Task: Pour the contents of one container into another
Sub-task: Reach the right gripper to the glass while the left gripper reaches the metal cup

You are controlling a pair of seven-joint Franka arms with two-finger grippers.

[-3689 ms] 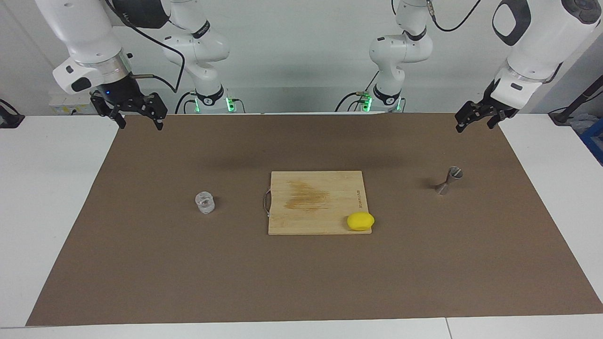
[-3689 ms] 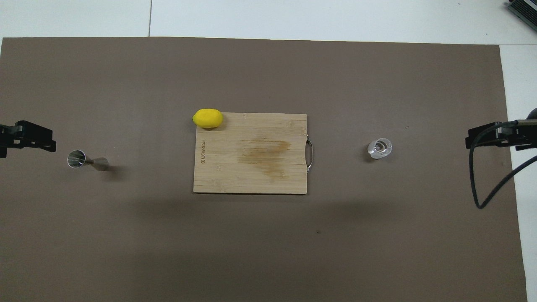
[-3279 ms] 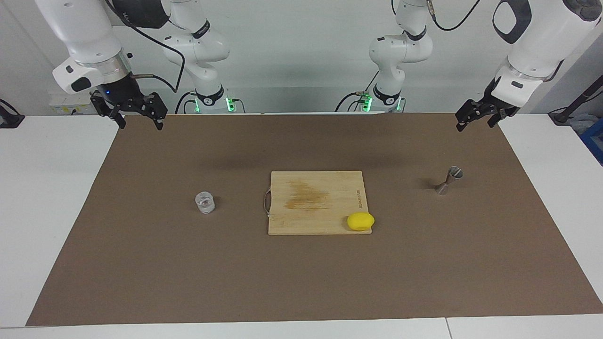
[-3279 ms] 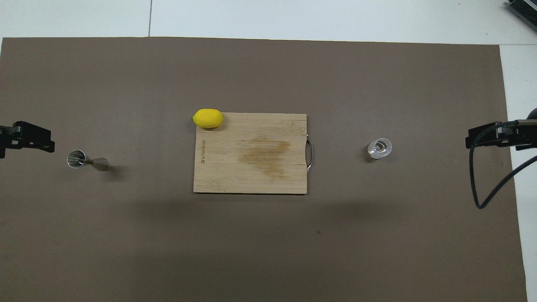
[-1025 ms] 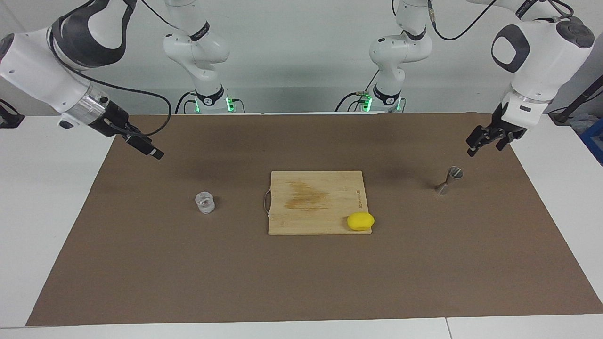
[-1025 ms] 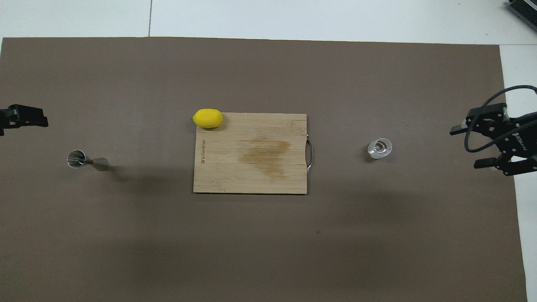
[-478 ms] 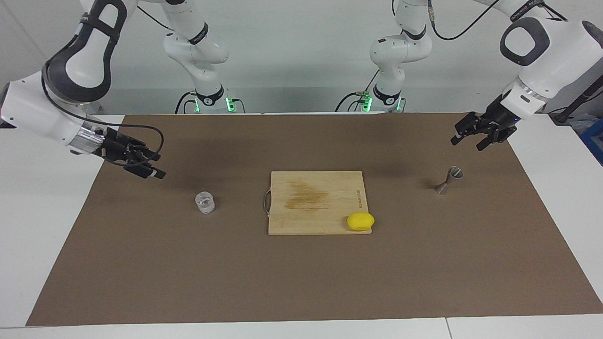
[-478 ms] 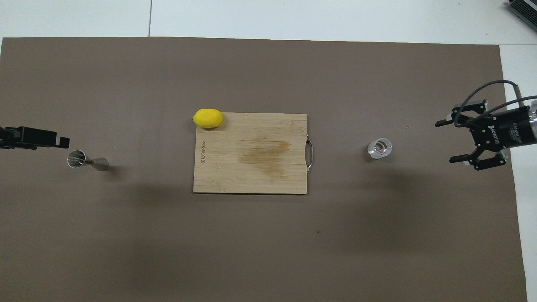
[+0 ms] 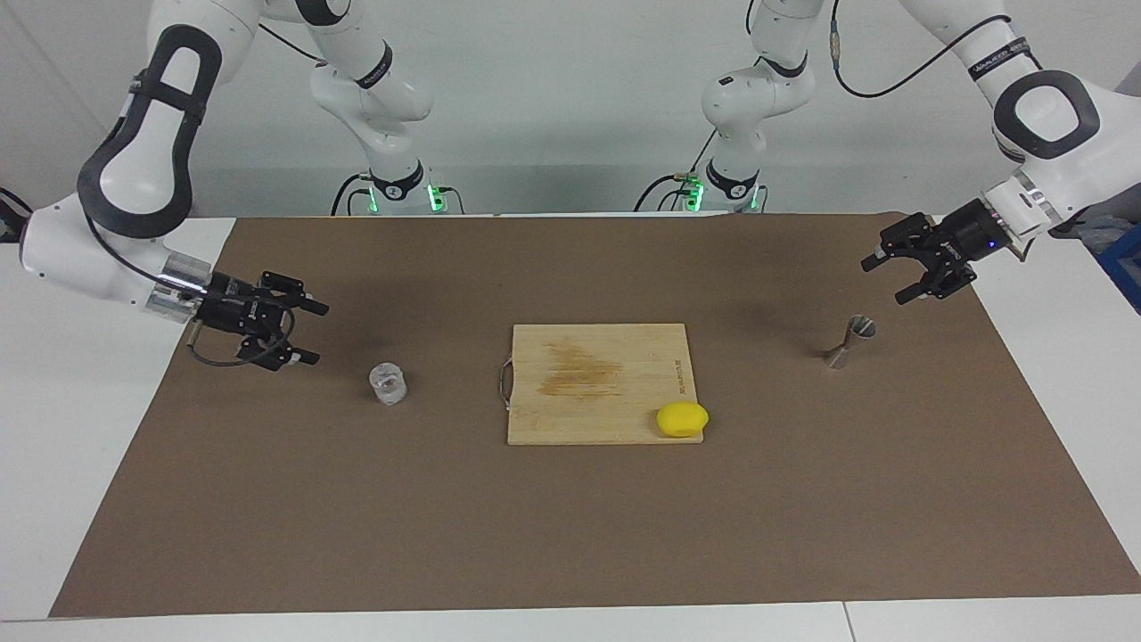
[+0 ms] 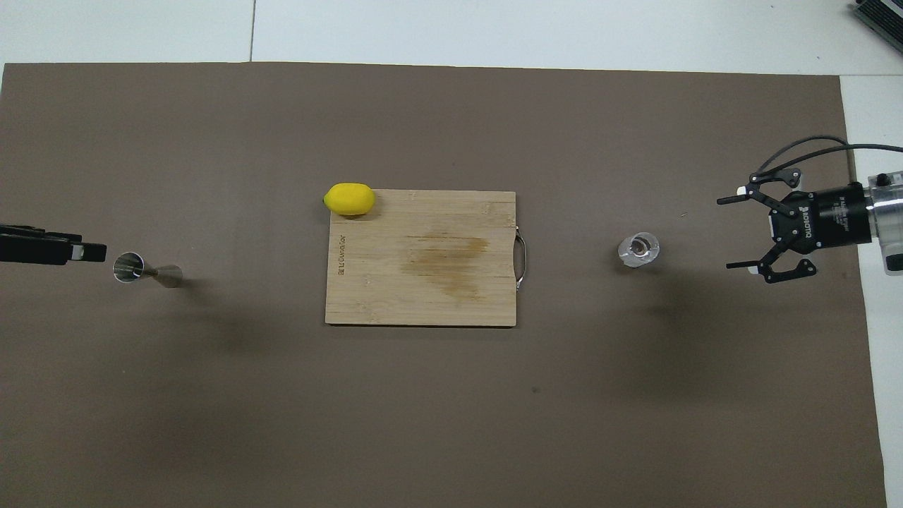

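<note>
The small clear faceted glass cup (image 9: 388, 383) stands on the brown mat beside the wooden cutting board (image 9: 599, 383); the right gripper (image 9: 314, 333) hangs spread near it, empty. The silver hourglass jigger (image 9: 849, 341) stands toward the left arm's end, under the spread, empty left gripper (image 9: 885, 276). From overhead, the cup (image 10: 638, 250) faces the right gripper (image 10: 730, 233); the left gripper (image 10: 95, 250) is just beside the jigger (image 10: 147, 269).

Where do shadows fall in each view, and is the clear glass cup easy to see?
Facing view: soft shadow beside the silver hourglass jigger; the clear faceted glass cup looks pale but distinct. Overhead view: broad dim shadows on the brown mat.

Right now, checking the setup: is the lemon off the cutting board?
No, the lemon sits on a corner of the cutting board.
</note>
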